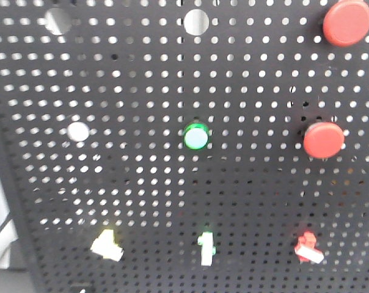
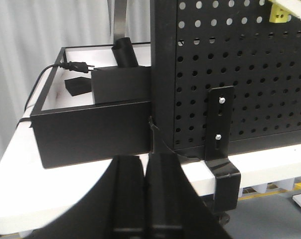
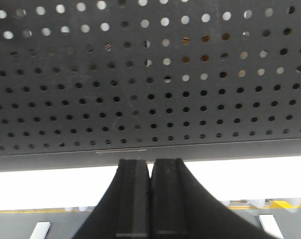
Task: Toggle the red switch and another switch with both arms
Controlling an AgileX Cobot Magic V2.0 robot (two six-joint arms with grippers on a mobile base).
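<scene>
Closure suits this step: the left gripper (image 2: pixel 145 167) has its jaws pressed together with nothing between them, and so does the right gripper (image 3: pixel 150 169), giving each arm 1 blunt tip for nudging a lever. Both hang low, near the table edge (image 2: pixel 270 159) and the foot of the black perforated panel (image 3: pixel 140 99), apart from any switch, so I judge the approach to be the step in hand. To do it well, each tip should rise to the panel's bottom row, come up beside its lever and push along the throw, not into the board. The left tip wants the pale yellow switch (image 1: pixel 107 244) at the bottom left. The right tip wants the red switch (image 1: pixel 308 247) at the bottom right. The slim white toggle (image 1: pixel 206 247) between them and the round red buttons (image 1: pixel 323 139) above the red switch are best left alone.

Only the front view shows all 3 toggles together, yet it shows no gripper. The left wrist view catches the yellow switch in its top right corner, above and right of the tip, plus a black box (image 2: pixel 90 134) beside the panel. The right wrist view shows no switch that I can make out.
</scene>
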